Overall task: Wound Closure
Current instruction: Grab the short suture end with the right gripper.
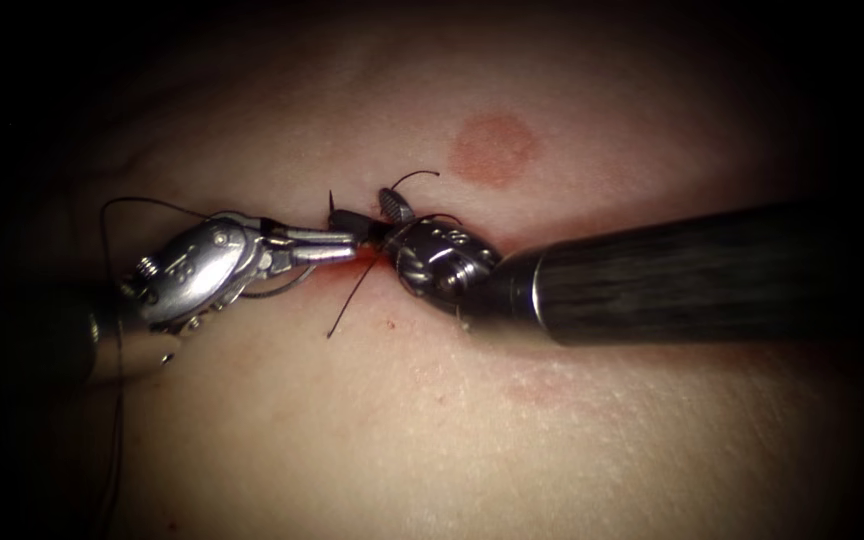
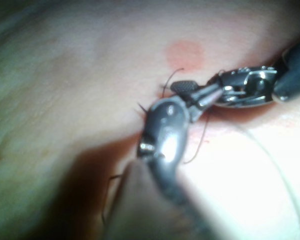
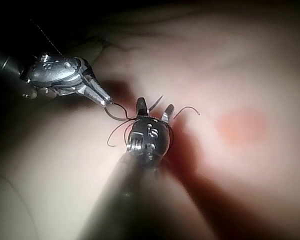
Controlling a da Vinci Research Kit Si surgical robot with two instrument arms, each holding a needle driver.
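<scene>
Left tool (image 1: 344,243): jaws closed on the curved needle (image 3: 115,114) near one end, at the cut (image 1: 367,258).
Right tool (image 1: 374,212): jaws parted, holding nothing, thread ends (image 1: 350,298) around them.
Needle in tissue (image 1: 432,420): cannot tell.
Handling, as judged: keep the grip firm and follow the needle's curve.
Markings: "16" on the right tool's wrist.

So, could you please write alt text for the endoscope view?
The left tool, jaws shut, grips a needle near its end over the cut in the tissue; whether it enters the tissue is unclear. The right tool faces it, jaws open, empty. Thread ends trail nearby.
</scene>
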